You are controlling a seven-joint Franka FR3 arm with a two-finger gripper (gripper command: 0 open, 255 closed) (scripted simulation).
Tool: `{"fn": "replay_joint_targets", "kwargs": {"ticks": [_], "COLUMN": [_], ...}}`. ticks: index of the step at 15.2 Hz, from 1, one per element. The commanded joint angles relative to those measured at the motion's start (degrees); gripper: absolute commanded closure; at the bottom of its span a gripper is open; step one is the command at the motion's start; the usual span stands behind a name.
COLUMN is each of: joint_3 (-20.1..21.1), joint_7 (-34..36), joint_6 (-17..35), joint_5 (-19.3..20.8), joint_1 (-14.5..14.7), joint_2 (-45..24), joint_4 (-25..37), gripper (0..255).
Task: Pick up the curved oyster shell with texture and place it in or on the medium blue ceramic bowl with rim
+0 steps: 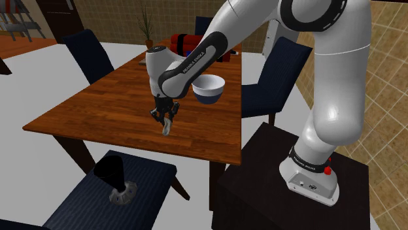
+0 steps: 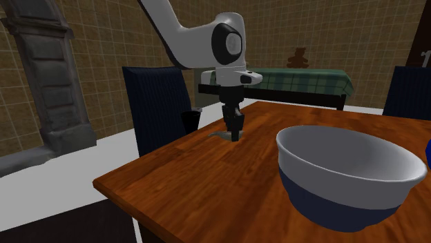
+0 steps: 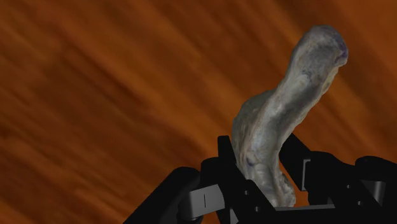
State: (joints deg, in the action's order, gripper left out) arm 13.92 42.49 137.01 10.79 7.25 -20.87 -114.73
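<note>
— Where was the oyster shell (image 3: 286,108)?
— Pinched between the black gripper (image 3: 257,159) fingers, over the wooden table (image 1: 98,108).
— And the bowl (image 1: 209,89)?
— White inside, blue below, at two o'clock from the gripper in the shoulder view.

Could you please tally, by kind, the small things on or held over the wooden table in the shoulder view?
Bowl: 1
Shell, clasped in the gripper: 1
Red object at the far end: 1
Blue object, partly hidden behind the arm: 1
Total: at least 4
The plant is left out, since I cannot tell whether it stands on the table.
</note>
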Motion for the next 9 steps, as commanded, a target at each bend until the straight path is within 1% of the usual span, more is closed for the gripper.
{"fn": "replay_joint_targets", "kwargs": {"ticks": [1, 9], "joint_3": [0.0, 0.8], "joint_7": [0.0, -1.3], "joint_6": [0.0, -5.0], "joint_5": [0.0, -1.8], "joint_1": [0.0, -0.5], "joint_2": [0.0, 3.8], "joint_4": [0.0, 1.3], "gripper": [255, 255]}}
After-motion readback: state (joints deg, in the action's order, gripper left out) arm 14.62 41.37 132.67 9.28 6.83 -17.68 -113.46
